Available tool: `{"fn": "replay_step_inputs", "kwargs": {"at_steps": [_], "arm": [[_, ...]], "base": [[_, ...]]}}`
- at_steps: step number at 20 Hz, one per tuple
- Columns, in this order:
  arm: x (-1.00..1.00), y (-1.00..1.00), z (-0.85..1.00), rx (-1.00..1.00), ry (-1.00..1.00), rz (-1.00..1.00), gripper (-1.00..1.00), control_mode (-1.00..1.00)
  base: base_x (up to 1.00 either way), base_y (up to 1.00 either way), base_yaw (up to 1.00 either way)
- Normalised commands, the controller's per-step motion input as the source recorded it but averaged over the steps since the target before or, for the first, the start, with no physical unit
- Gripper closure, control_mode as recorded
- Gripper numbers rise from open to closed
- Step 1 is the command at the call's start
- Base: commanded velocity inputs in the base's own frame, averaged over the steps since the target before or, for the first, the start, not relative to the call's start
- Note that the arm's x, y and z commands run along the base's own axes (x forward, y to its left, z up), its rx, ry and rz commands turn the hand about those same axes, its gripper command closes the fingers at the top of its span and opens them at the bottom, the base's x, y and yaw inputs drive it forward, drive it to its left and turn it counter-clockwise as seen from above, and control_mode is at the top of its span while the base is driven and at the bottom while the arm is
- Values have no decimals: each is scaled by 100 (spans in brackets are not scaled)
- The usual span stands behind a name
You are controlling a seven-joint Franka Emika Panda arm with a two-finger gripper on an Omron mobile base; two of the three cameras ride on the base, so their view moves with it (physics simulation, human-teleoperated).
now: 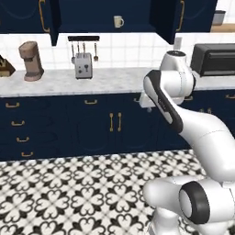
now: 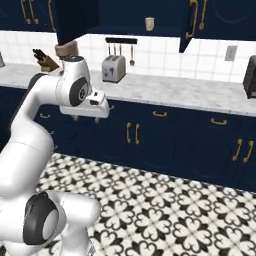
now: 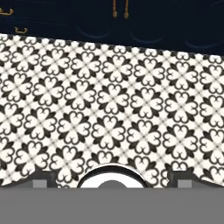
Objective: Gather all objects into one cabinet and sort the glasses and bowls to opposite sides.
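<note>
**Patterned floor and cabinet fronts seen past spread finger tips**

2 dark finger tips (image 3: 43, 177) are seen set wide apart, with nothing held between them; the gripper (image 3: 112, 179) is pointed down at the floor. A tiled floor (image 3: 109, 109) with a repeating black-and-white floral pattern is spread directly ahead of the jaws and to both sides of them. Beyond the floor, farthest from the jaws, dark navy base cabinets (image 3: 166, 26) are seen. 2 vertical brass handles (image 3: 120, 8) are fixed side by side on these fronts, roughly in line with the gap between the jaws. 2 short brass drawer pulls (image 3: 19, 29) are seen off to the left of the jaws.
</note>
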Motion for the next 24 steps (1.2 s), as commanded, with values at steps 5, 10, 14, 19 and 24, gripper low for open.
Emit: {"fn": "replay_step_inputs", "kwargs": {"at_steps": [5, 10, 14, 19, 24], "arm": [[0, 0, 0, 0, 0, 0, -100, 100], [0, 0, 0, 0, 0, 0, -100, 100], [0, 0, 0, 0, 0, 0, -100, 100], [0, 0, 0, 0, 0, 0, -100, 100], [0, 0, 0, 0, 0, 0, -100, 100]], "base": [[62, 35, -22], [96, 31, -11], [100, 0, 0], [100, 0, 0], [100, 0, 0]]}}
